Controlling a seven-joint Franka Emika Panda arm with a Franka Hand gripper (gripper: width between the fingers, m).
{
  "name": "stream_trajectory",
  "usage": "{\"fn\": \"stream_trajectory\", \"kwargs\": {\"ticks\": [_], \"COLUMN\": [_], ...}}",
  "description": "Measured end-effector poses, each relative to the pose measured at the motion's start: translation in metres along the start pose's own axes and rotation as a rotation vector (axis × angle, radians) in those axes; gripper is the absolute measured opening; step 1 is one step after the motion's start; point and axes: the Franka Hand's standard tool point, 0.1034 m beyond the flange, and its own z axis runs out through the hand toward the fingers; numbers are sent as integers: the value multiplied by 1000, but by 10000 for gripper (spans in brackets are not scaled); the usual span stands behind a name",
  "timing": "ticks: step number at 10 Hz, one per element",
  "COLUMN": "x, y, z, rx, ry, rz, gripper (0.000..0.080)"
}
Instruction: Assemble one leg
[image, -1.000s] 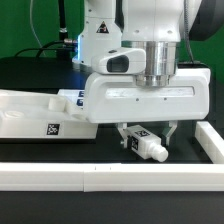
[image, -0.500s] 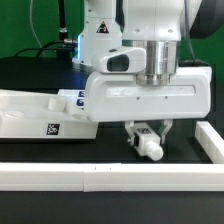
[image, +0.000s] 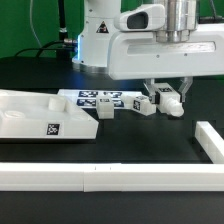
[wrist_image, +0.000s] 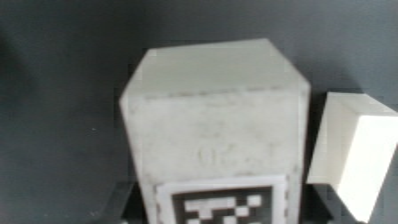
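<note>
My gripper is shut on a leg, a chunky white peg, and holds it above the black table at the exterior view's right. In the wrist view this leg fills the middle, with its black-and-white tag between the dark fingers. Two more legs lie on the table just to the exterior view's left of the held one. The large flat white panel lies at the exterior view's left.
The marker board lies behind the panel. A long white rail runs along the front and a shorter one along the exterior view's right. Another white piece shows beside the held leg in the wrist view.
The gripper closed on the leg low near the front rail, then rose and moved back toward the other legs, carrying it.
</note>
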Motion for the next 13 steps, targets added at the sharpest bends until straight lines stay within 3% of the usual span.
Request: {"fn": "stream_trajectory", "kwargs": {"ticks": [2, 4, 5, 7, 11, 12, 13], "x": [-2, -27, -45, -60, -61, -66, -81], "y": [-2, -21, -37, -87, -84, -92, -102], "z": [1, 4, 2, -3, -1, 4, 11], "rx": [0, 4, 9, 21, 18, 15, 11], "ry": [-3, -33, -46, -53, -54, -41, -30], "rz": [45, 184, 232, 307, 276, 282, 256], "gripper": [285, 285, 287, 287, 287, 287, 287]}}
